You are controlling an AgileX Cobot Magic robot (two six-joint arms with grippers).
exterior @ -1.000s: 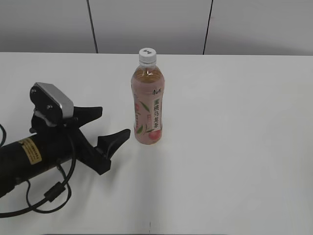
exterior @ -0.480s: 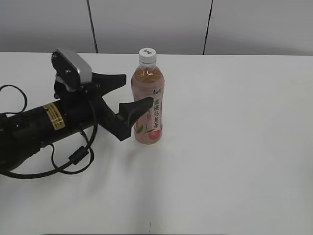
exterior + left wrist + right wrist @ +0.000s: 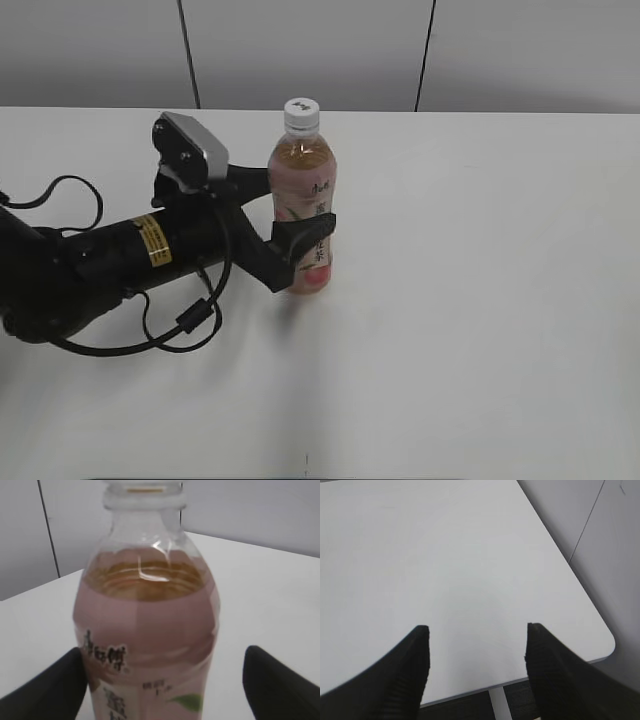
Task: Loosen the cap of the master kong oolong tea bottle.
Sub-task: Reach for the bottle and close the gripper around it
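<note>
Left end effector wide open around master kong oolong tea bottle, not squeezing. Close gently on middle, keep bottle straight. Cap untouched.

white table, grey wall panels

White cap w/ tiny dark mark; amber tea over pale pink label w/ peaches, green leaves on bottle; black left gripper; white table.

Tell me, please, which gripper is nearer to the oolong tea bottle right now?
Left. The left gripper straddles the bottle, fingers either side of its label. The right gripper sees only bare table.
</note>
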